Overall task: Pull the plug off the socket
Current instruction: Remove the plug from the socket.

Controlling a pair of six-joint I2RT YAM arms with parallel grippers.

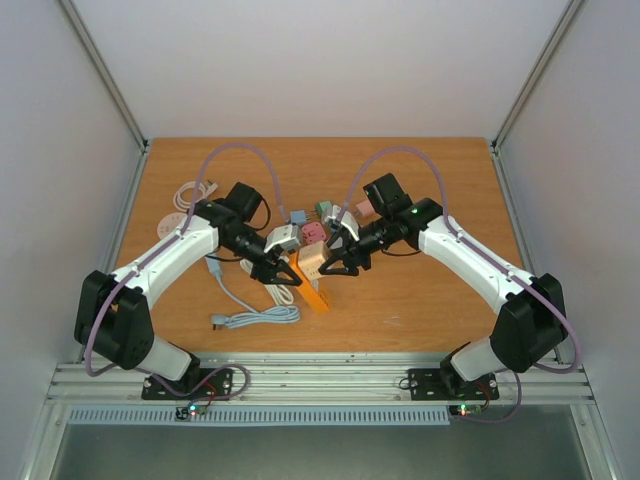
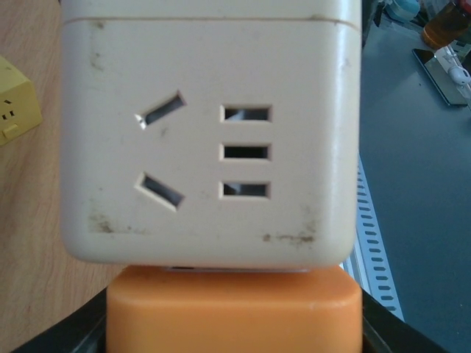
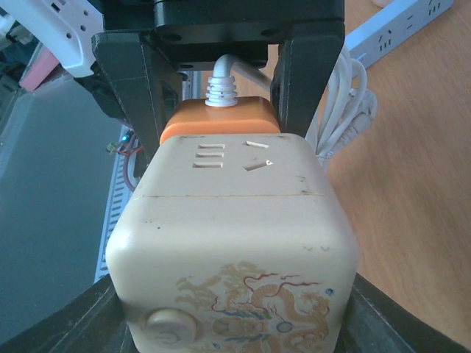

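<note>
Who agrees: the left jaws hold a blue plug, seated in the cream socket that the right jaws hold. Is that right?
No: it is an orange power strip, not a blue plug, as the right wrist view shows. The left jaws hold it, with the cream cube that the right jaws hold plugged into it.

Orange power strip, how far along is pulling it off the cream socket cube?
Done: the left claw grips the orange power strip and the right claw grips the cream socket cube. In hand: both are braced for the pull. Left: the cube sits flush against the power strip, not yet separated.
</note>
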